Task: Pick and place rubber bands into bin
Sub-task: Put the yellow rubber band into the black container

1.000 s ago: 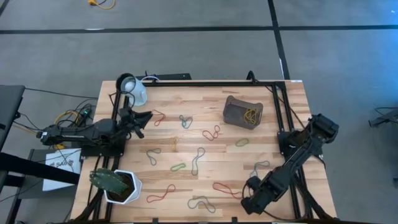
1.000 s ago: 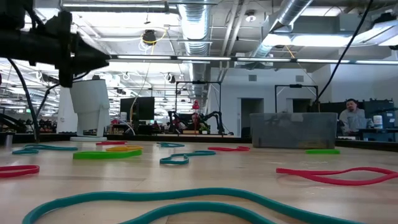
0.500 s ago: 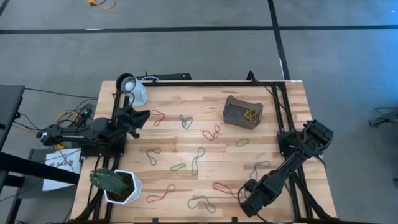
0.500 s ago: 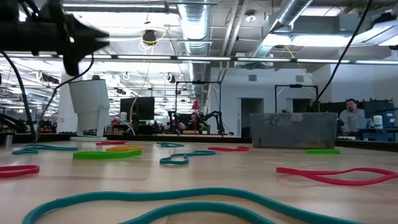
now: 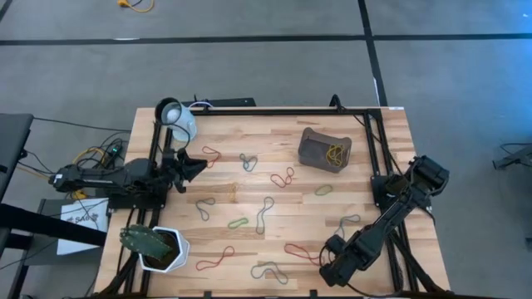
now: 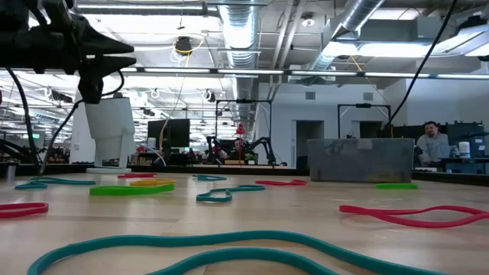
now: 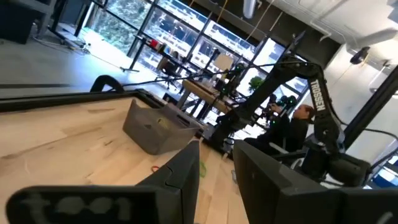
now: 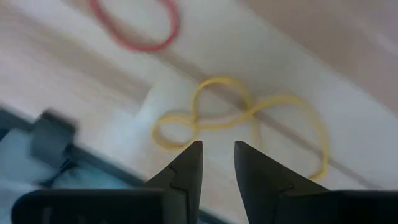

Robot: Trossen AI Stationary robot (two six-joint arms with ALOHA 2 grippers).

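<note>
The right gripper [image 8: 216, 163] hangs with its jaws slightly parted and empty, right over a yellow band [image 8: 242, 118] lying flat on the table [image 5: 249, 191] at the lower right of the high view. To do this well, I would drop straight down so 1 finger lands inside a loop, then pinch. The left gripper [image 7: 214, 168], also parted and empty, waits at the table's left edge. The bin [image 5: 324, 149] sits upper right, with bands inside.
</note>
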